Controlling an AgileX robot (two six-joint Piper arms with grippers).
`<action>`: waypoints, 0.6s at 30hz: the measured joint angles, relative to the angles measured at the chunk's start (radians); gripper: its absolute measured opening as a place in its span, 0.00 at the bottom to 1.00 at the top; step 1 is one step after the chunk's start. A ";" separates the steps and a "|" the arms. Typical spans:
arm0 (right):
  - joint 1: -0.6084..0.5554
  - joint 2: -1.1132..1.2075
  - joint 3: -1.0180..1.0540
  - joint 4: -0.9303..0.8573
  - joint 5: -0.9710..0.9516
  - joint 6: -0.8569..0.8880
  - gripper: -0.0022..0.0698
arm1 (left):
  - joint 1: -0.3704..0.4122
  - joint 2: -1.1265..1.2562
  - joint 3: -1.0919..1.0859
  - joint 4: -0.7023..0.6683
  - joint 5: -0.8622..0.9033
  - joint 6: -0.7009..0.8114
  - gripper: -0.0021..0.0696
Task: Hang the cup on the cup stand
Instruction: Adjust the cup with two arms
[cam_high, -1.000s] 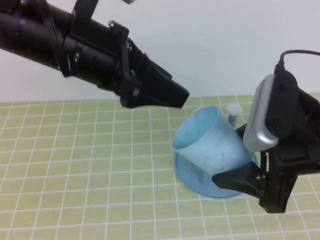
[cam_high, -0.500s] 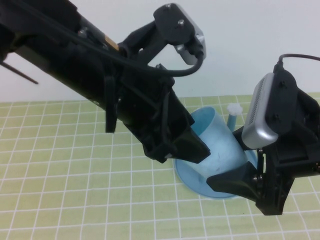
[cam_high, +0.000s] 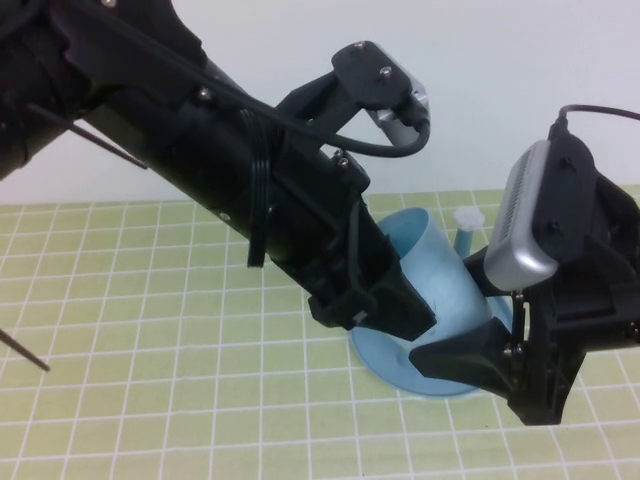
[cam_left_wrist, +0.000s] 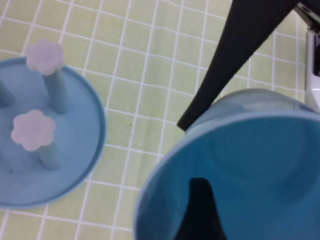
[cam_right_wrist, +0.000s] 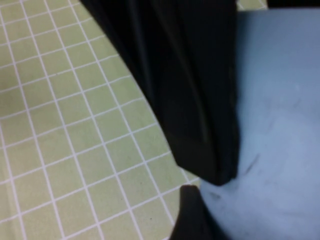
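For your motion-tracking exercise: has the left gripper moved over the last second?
Yes. The left gripper came down and right, reaching the cup above the cup stand.

Robot test bench in a lab-like room, tabletop covered by a yellow-green mat with a white grid, plain white wall behind, two black robot arms with wrist cameras, blue plastic props.

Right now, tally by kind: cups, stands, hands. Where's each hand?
cup: 1
cup stand: 1
hands: 2 (left hand at the cup's mouth, right hand gripping the tilted cup's body)
Total: 4
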 joint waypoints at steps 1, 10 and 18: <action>0.000 0.000 0.000 0.000 -0.003 -0.001 0.76 | 0.000 0.000 0.000 0.000 -0.005 0.002 0.51; 0.000 0.008 0.000 0.004 -0.020 -0.035 0.76 | 0.000 0.000 0.000 0.006 0.002 0.061 0.03; 0.000 0.008 0.000 -0.020 0.006 0.095 0.94 | 0.004 -0.023 0.000 0.088 0.011 0.035 0.03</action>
